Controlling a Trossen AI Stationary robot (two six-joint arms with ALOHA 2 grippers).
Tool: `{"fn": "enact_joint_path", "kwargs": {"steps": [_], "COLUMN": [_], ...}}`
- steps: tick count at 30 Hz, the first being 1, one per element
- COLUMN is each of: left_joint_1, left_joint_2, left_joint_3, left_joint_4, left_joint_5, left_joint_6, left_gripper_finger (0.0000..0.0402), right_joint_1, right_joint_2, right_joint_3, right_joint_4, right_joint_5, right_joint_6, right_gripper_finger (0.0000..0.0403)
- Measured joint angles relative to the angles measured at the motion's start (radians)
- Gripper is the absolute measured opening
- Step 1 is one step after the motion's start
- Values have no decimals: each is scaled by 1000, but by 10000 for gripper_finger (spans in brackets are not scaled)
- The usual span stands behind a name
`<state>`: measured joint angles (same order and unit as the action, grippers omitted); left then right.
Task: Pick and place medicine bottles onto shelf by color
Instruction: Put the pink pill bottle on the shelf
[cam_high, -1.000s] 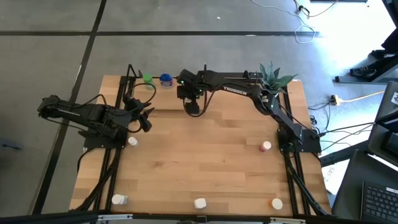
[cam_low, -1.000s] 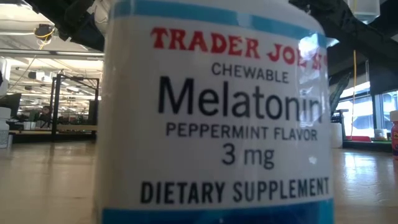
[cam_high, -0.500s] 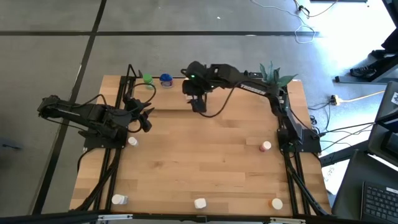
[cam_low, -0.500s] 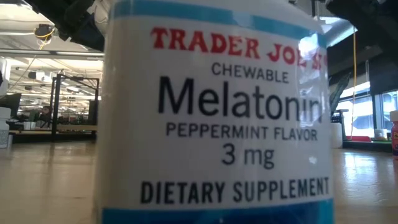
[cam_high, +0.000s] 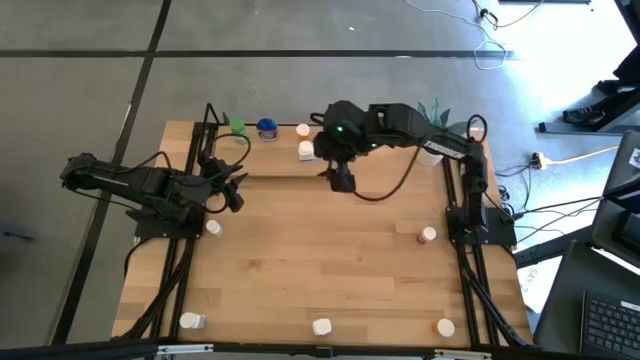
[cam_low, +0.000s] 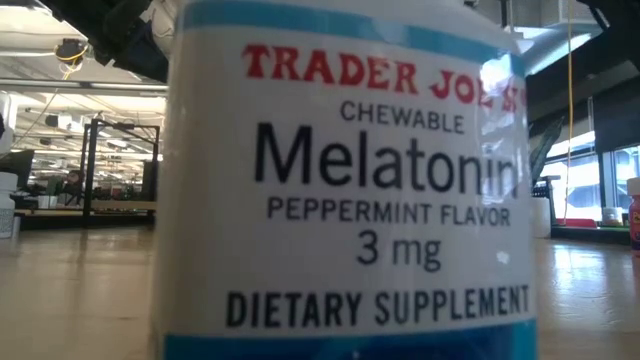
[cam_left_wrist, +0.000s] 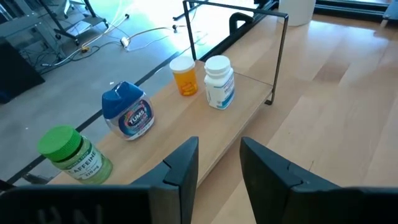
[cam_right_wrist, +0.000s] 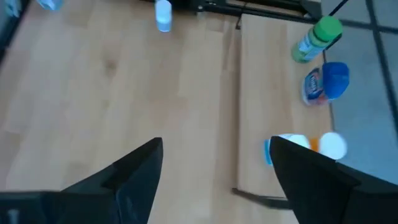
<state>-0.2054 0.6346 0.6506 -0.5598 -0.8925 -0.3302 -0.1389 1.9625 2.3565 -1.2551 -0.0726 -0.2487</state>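
The right claw (cam_high: 342, 180) hung released beside the shelf (cam_high: 380, 142); left claw (cam_high: 232, 190) stood part-open, empty; the bottles (cam_high: 305, 151) looked light, rigid, slick, best pinched mid-body

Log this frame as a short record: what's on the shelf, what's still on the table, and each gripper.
shelf: green bottle, blue bottle, orange bottle, white bottle
table: five bottles loose, one filling the low view
left gripper: empty, jaws parted, facing the shelf row
right gripper: open, empty, beside the shelf
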Motion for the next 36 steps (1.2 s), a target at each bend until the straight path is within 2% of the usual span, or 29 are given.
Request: {"fn": "enact_joint_path", "kwargs": {"steps": [5, 12, 18, 24, 28, 33, 36], "left_joint_1": [0, 0, 0, 0, 0, 0, 0], "left_joint_2": [0, 0, 0, 0, 0, 0, 0], "left_joint_3": [0, 0, 0, 0, 0, 0, 0], "left_joint_4": [-1, 0, 0, -2, -6, -8, -9], "left_joint_5": [0, 35, 59, 144, 181, 185, 185], "left_joint_6": [0, 0, -1, -1, -1, -1, -1], "left_gripper_finger": [112, 112, 112, 112, 112, 112, 112], "right_joint_1": [38, 94, 141, 151, 148, 148, 148], "right_joint_2": [-38, -48, -48, -60, -97, -165, -216], "right_joint_3": [0, -2, -14, -14, -14, -28, -82], "right_joint_4": [-68, -291, -318, -317, -316, -315, -314], "right_joint_5": [0, 0, 13, 77, 92, 187, 211], "right_joint_6": [149, 379, 427, 453, 455, 472, 531], "right_gripper_finger": [296, 296, 296, 296, 296, 296, 296]}}
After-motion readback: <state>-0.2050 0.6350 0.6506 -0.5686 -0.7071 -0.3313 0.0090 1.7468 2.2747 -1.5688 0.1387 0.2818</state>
